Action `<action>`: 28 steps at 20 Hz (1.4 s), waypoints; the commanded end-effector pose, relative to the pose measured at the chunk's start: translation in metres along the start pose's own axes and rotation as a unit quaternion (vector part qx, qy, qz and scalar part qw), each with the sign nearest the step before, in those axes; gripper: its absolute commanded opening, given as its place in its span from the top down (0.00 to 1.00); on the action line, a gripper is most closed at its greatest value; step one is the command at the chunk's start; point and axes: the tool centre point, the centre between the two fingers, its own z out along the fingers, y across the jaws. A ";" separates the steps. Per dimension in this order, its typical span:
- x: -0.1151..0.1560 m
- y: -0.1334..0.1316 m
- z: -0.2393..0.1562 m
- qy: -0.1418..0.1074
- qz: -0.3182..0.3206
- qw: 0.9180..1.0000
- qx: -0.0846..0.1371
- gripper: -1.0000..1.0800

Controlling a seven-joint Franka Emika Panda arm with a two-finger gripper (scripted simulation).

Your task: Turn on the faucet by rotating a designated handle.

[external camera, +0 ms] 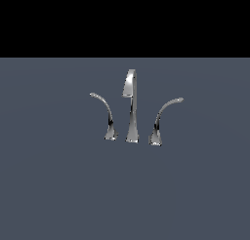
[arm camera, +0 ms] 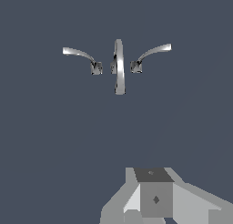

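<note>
I see the faucet (external camera: 131,107) standing untouched on the grey floor (external camera: 58,185); the handle (external camera: 163,118) arches rightward. Gripper (arm camera: 154,198) well apart; cannot tell its jaw state.

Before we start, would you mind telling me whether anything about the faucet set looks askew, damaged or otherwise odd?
Nothing stands out. The spout stands upright on the grey surface, with the handle on the exterior view's right and the mirror-image lever on its left, both seated on their feet. The gripper is apart from them all.
</note>
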 end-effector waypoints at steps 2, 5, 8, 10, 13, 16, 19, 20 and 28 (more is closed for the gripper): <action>0.016 -0.006 0.016 0.000 0.045 0.999 0.002 1.00; 0.032 -0.010 0.030 0.000 0.086 0.996 0.003 1.00; 0.048 -0.013 0.044 0.001 0.127 0.992 0.004 1.00; 0.059 -0.014 0.053 0.001 0.154 0.988 0.005 1.00; 0.075 -0.015 0.067 0.001 0.195 0.981 0.006 1.00; 0.092 -0.014 0.082 0.001 0.236 0.972 0.008 1.00; 0.108 -0.012 0.096 0.001 0.277 0.961 0.009 1.00; 0.114 -0.011 0.101 0.002 0.290 0.957 0.009 1.00; 0.158 0.004 0.140 0.002 0.398 0.917 0.012 1.00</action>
